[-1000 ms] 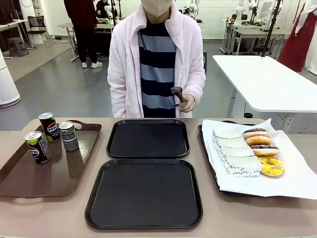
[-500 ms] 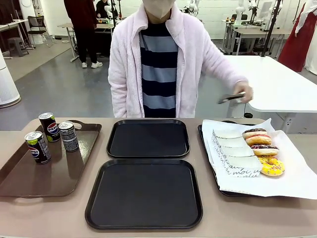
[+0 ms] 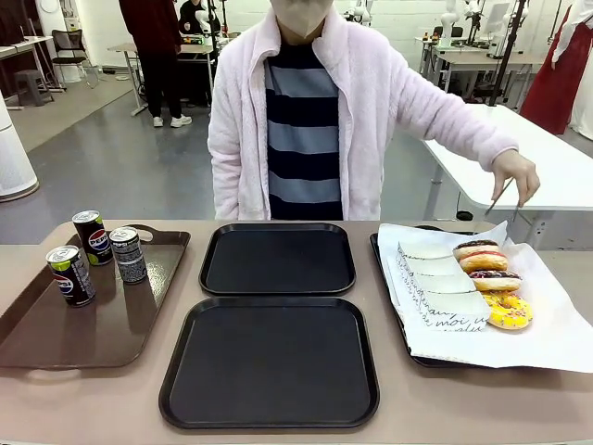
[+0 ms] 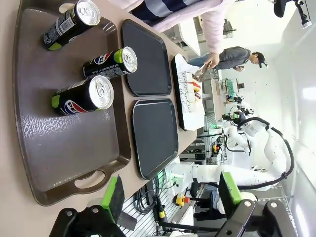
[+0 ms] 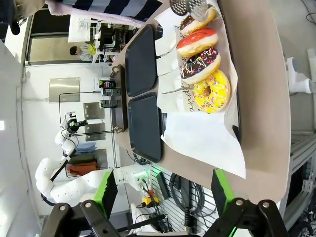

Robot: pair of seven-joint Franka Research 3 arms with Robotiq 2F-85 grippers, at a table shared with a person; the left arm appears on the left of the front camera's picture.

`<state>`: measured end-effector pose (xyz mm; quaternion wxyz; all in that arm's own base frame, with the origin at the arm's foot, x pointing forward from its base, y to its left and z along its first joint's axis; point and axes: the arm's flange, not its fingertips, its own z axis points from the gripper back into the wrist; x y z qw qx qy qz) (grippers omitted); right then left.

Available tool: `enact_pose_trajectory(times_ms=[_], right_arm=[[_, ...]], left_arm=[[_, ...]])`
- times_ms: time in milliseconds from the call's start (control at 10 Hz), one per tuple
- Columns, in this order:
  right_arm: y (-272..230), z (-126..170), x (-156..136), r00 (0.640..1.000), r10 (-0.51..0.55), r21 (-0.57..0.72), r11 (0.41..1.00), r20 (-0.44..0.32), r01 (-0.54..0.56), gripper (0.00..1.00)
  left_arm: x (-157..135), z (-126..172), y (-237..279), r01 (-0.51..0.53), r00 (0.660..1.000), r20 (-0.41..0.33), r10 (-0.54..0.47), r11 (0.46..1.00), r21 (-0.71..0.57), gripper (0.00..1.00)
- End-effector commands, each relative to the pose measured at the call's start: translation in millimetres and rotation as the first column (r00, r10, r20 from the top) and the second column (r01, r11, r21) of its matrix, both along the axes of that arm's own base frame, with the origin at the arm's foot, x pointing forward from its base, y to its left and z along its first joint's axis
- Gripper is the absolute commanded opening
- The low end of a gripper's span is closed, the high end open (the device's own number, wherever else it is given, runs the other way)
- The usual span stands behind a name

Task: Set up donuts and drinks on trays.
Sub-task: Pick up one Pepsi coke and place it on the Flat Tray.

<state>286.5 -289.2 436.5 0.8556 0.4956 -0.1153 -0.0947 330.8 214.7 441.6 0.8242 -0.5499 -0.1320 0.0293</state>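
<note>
Front cam faces person [image 3: 296, 120] across tabletop [image 3: 93, 408]; wrist cams rolled sideways, high over opposite ends; all share black trays [image 3: 273, 362].

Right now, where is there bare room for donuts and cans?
The near black tray and far black tray are bare. The brown tray's near half is free; three cans crowd its far end. Four donuts crowd the papered tray's right side.

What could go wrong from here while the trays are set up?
The donuts lie touching in a row, so the tongs may smear or drag a neighbour. The cans stand close together on the brown tray; the left end effector reaching for one might tip another.
</note>
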Motion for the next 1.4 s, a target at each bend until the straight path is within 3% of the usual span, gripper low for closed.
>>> enact_pose_trajectory(times_ms=[0,1100,1300], right_arm=[[-0.8,-0.5,-1.1,1.000,0.002,0.008,1.000,0.001,-0.002,1.00],[-0.8,-0.5,-1.1,1.000,0.002,0.008,1.000,0.001,-0.002,1.00],[-0.8,-0.5,-1.1,1.000,0.002,0.008,1.000,0.001,-0.002,1.00]], left_arm=[[-1.1,0.0,0.6,-0.002,1.000,0.006,0.002,1.000,-0.013,1.00],[0.0,0.0,-0.1,0.000,1.000,0.000,0.000,1.000,0.000,1.00],[-0.4,35.7,2.4,-0.060,0.996,-0.045,0.072,0.973,0.224,1.00]])
